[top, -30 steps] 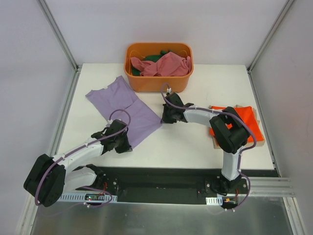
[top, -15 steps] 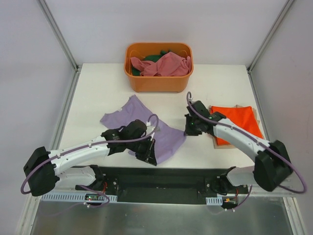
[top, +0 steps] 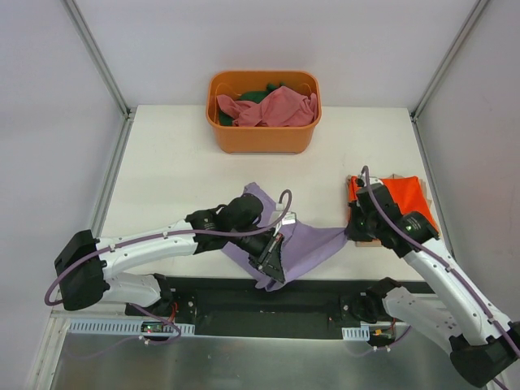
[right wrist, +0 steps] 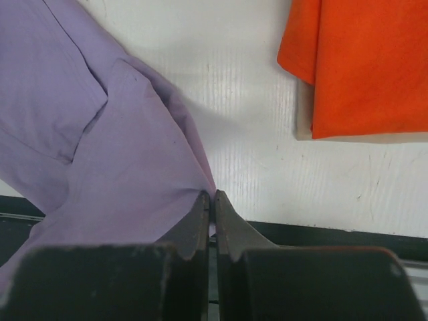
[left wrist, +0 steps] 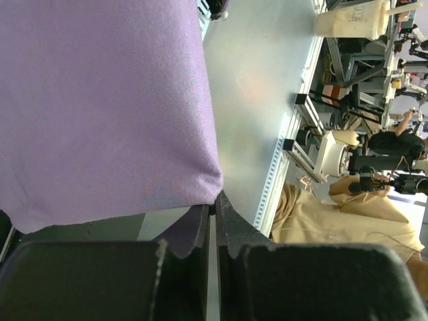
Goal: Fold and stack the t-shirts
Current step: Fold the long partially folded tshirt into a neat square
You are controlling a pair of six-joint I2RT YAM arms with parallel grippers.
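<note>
Left gripper point(top: 275, 258) and right gripper point(top: 351, 231) each clamp the lavender t-shirt point(top: 313, 244) at the bench's point(top: 179, 162) near edge. Orange-red t-shirt point(top: 406, 199) lies by the right edge.

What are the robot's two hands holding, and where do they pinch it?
Both hold the purple t-shirt. The left gripper pinches a corner of it; the right gripper pinches a bunched edge at its other end.
</note>
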